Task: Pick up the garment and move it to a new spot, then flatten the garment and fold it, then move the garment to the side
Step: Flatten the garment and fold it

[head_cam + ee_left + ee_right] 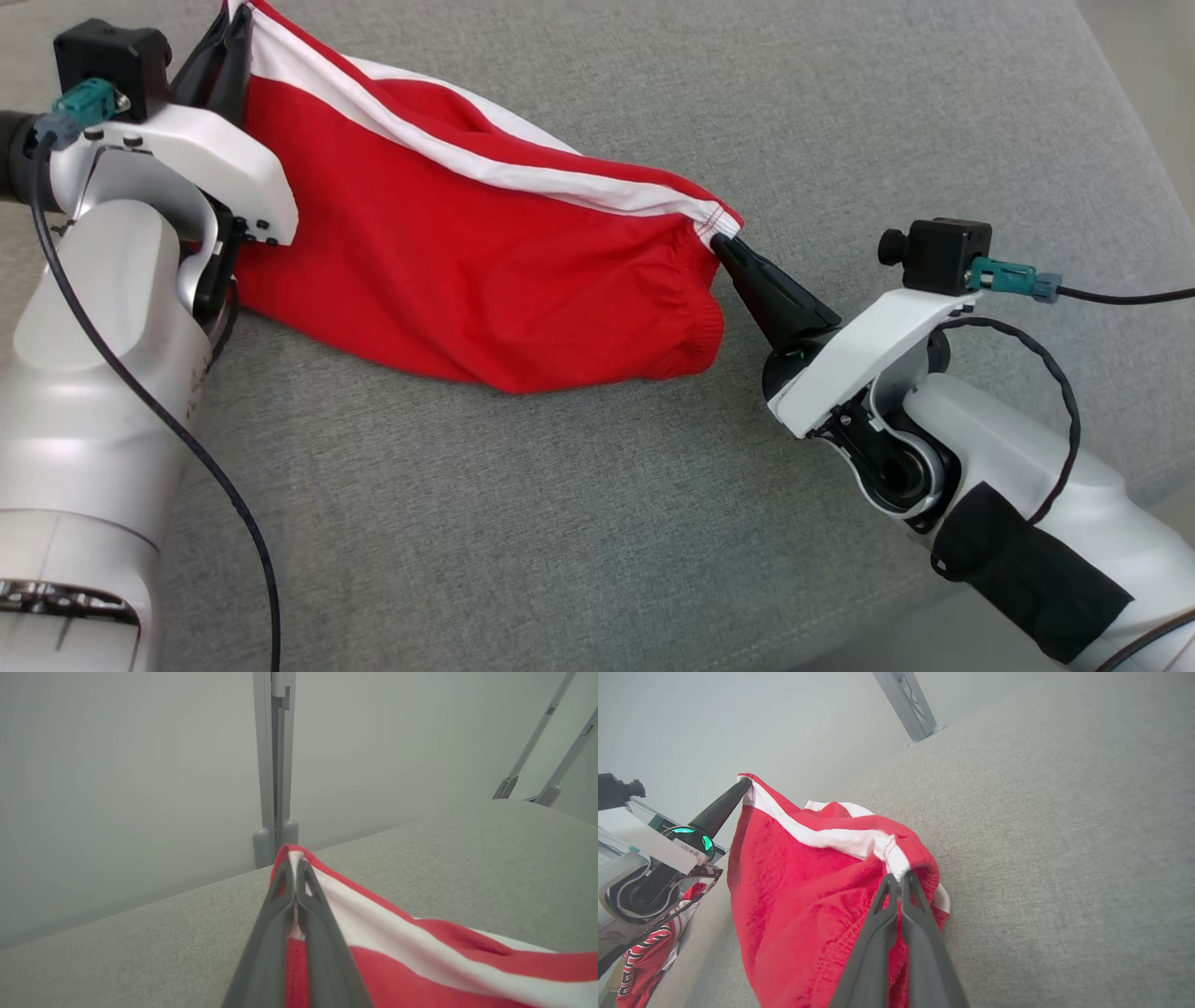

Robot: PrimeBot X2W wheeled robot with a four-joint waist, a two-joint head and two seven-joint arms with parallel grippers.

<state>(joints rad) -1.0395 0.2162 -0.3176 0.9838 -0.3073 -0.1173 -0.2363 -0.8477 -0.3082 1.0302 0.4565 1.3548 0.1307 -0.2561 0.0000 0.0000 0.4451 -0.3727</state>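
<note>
Garment [448, 261], red with a white band: hangs stretched over the grey surface [560, 523], from 11 to 3 o'clock in the head view. Left fingers [219, 65] and right fingers [752, 275] are each clamped fully shut on a corner. Judged: relocation in hand; flattening, folding and side placement outstanding. Count: two garments, two arms

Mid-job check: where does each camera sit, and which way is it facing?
Head: above, looking down at the garment on the grey cushion; both forearms, left gripper and right gripper show.
Left wrist: along its shut fingers, toward a grey post.
Right wrist: along its shut fingers, across the cushion.
Shared: the garment, pinched at both ends.
</note>
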